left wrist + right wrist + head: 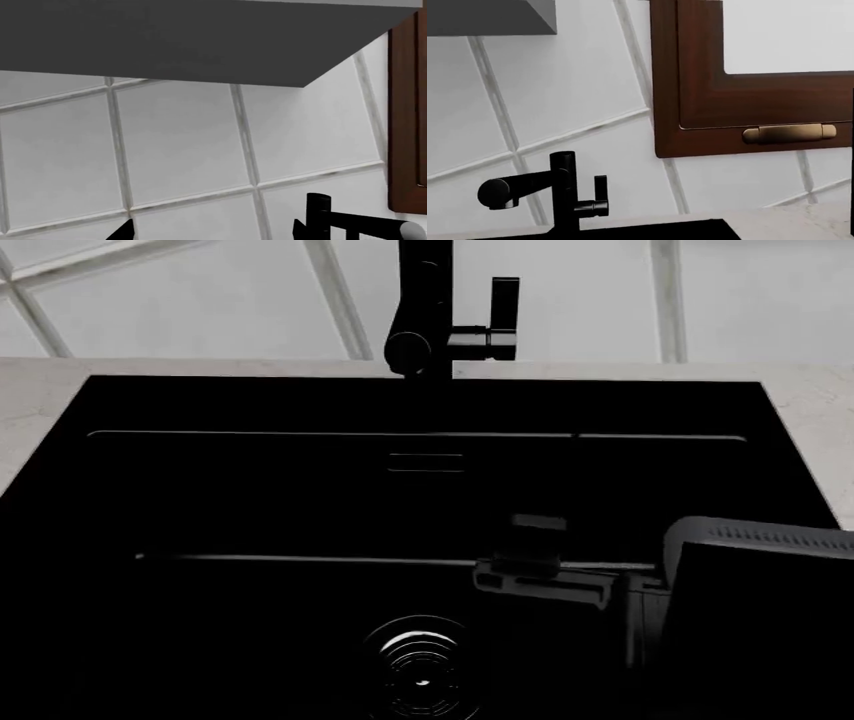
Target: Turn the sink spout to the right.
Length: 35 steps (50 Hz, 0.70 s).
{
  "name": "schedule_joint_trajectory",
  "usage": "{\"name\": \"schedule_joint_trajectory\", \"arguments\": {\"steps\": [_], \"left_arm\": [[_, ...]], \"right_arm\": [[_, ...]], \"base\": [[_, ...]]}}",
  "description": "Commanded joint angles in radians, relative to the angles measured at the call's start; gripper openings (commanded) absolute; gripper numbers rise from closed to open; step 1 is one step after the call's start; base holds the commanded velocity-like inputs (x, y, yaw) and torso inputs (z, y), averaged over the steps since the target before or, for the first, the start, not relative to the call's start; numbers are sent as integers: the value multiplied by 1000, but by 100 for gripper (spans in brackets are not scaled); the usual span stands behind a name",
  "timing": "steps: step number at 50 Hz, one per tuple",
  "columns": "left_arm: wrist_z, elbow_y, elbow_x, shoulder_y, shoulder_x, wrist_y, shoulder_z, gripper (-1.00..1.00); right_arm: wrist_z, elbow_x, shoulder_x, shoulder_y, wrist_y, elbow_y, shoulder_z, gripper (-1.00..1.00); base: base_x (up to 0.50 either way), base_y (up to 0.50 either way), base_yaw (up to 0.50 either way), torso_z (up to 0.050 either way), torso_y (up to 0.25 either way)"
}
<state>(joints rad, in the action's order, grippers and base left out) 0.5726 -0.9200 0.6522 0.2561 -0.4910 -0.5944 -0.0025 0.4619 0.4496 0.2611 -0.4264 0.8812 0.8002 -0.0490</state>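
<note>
Two tools matter here, and both show: the right tool (534, 565) hangs low over the sink (200, 500), right of centre in the head view, its state too dark to tell. Only the left tool's fingertips are visible, apart. At top centre stands the spout (411, 340), nozzle toward the camera, lever (505, 305) just beside it, both untouched. I judge the approach step is in hand; next the tool must rise to the spout and push it rightward.
</note>
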Motion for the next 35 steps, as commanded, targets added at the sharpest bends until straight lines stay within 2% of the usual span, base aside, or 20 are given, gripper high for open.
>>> {"name": "schedule_joint_trajectory", "arguments": {"steps": [1, 16, 35], "left_arm": [[2, 3, -2, 2, -5, 2, 10, 100], [3, 2, 7, -2, -12, 9, 10, 100], [6, 7, 7, -5, -17, 20, 15, 100]], "right_arm": [[24, 19, -46, -124, 75, -32, -84, 100], [1, -10, -80, -132, 18, -100, -227, 100], [15, 2, -79, -136, 14, -98, -234, 100]], "base": [[0, 0, 0, 0, 0], [0, 0, 0, 0, 0], [0, 0, 0, 0, 0]]}}
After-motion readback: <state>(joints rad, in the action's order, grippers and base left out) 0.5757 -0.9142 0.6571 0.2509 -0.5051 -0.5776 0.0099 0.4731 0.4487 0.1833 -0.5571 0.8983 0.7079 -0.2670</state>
